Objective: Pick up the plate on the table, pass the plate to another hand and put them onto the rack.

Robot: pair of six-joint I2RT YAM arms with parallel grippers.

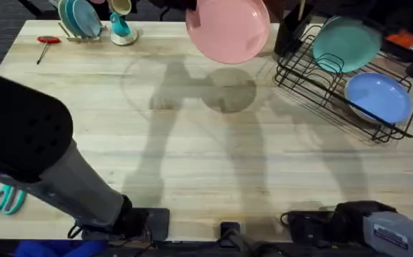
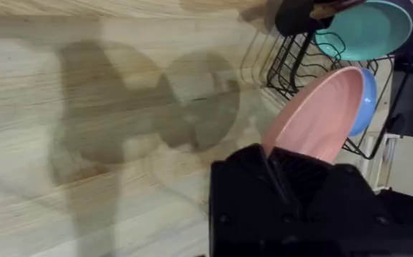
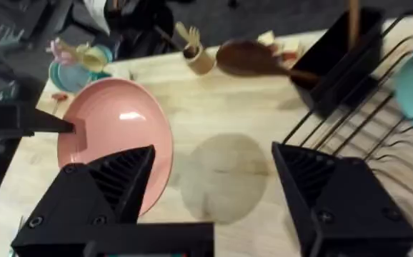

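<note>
- Left end effector [image 2: 278,164]: clenched on the plate [image 2: 314,121], gripping a short stretch of the raised rim. The plate sticks out ahead of the jaws, tilted on edge and lifted clear of the surface [image 1: 192,157].
- Plate: pink, round, shallow. In the overhead view it hangs in the air [image 1: 228,28] with its shadow on the wood below, touching nothing but the left jaws.
- Handling, my read: stiff and light, probably plastic or melamine, with a smooth, glossy face, so it's likely slick. A grip on one edge lets it pivot or slide if bumped. Not very fragile, but a drop would bounce it off the surface.
- Where to grab: the raised rim, opposite or well around from the left jaws, with one pad on each face. Get the rim deep into the jaws before the left lets go.
- Right end effector [image 3: 214,153]: released, jaws spread wide, holding nothing. The plate [image 3: 121,135] sits just ahead of it, off toward one finger. I can't tell if the rim is between the jaws yet. The left finger sits beside the plate's rim.
- Rack [image 3: 349,107]: black wire, off to the other side of the right end effector. It already holds a teal plate [image 1: 346,41] and a blue plate [image 1: 378,96] in its slots.
- Step: the handover is about to happen, and racking hasn't started.
</note>
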